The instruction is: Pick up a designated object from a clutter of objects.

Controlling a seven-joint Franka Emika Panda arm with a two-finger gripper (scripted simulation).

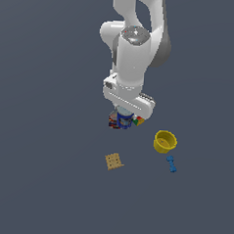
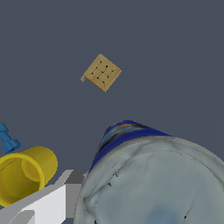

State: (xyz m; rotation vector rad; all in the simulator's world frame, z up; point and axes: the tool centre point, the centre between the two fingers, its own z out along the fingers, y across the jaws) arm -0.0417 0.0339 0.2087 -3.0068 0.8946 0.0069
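Observation:
The designated object, a blue can (image 1: 124,120) with a pale silvery top, is held in my gripper just above the clutter. In the wrist view the blue can (image 2: 153,183) fills the near part of the picture. One white and grey finger (image 2: 52,199) lies against its rim and the other finger is hidden. A dark red can (image 1: 113,121) shows beside it on the exterior view's left. A multicoloured cube (image 1: 138,121) sits on its right.
A yellow bowl (image 1: 165,141) (image 2: 24,175) lies apart on the exterior view's right, with a small blue dumbbell piece (image 1: 171,163) (image 2: 6,139) beside it. A tan waffle cracker (image 1: 114,161) (image 2: 102,72) lies alone nearer the front.

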